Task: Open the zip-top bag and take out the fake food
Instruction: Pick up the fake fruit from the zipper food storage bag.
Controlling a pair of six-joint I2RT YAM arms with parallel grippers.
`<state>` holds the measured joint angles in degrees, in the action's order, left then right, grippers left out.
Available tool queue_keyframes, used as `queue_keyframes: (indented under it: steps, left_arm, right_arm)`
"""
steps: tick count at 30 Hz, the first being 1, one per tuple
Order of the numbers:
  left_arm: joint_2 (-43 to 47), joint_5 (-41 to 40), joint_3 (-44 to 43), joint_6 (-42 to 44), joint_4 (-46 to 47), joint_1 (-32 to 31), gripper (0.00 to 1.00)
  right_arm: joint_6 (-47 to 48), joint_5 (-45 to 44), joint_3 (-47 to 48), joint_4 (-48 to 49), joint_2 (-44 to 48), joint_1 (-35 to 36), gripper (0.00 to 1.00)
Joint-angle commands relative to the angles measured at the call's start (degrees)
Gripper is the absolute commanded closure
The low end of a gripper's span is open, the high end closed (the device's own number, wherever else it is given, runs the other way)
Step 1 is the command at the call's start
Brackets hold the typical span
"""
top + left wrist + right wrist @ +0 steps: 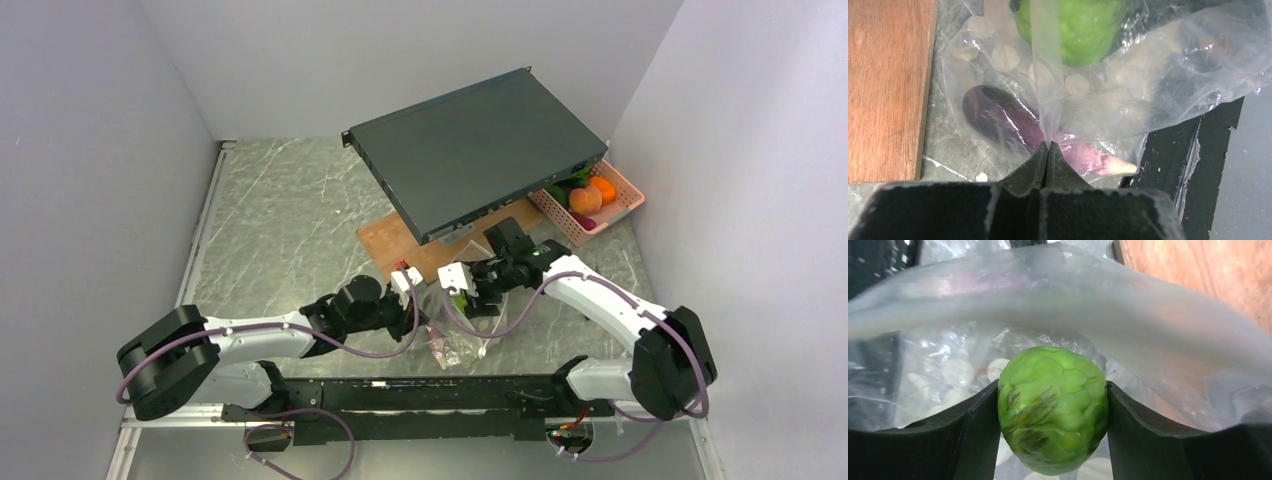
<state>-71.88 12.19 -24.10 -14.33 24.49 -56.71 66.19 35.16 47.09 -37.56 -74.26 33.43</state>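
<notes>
The clear zip-top bag lies crumpled at the near table edge between my two grippers. My left gripper is shut on a fold of the bag's plastic, its tips pinched together. A purple toy eggplant lies inside the bag, with a green piece above it. My right gripper reaches into the bag and is shut on this bumpy green toy fruit, which sits between its two fingers. Bag film arches over the fruit.
A flat black equipment case rests tilted on a wooden board behind the grippers. A pink lattice basket at the back right holds orange and green toy food. The black mounting rail runs along the near edge.
</notes>
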Motion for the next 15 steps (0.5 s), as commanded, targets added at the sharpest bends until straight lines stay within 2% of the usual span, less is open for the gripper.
queue_keyframes:
  steps: [1, 8, 15]
  left_arm:
    - [1.56, 0.59, -0.60, -0.43, 0.53, -0.16, 1.00]
    - [2.49, -0.16, -0.31, -0.76, 1.09, -0.16, 1.00]
    - [3.15, -0.13, -1.02, -0.44, 0.40, -0.16, 1.00]
  right_arm:
    - [-2.29, 8.35, 3.77, -8.44, 4.33, -1.26, 0.99]
    - [-3.45, 15.23, 7.67, -17.27, 7.61, -3.37, 0.99]
    - [-11.30, 20.99, 10.98, -18.09, 8.19, -7.16, 0.99]
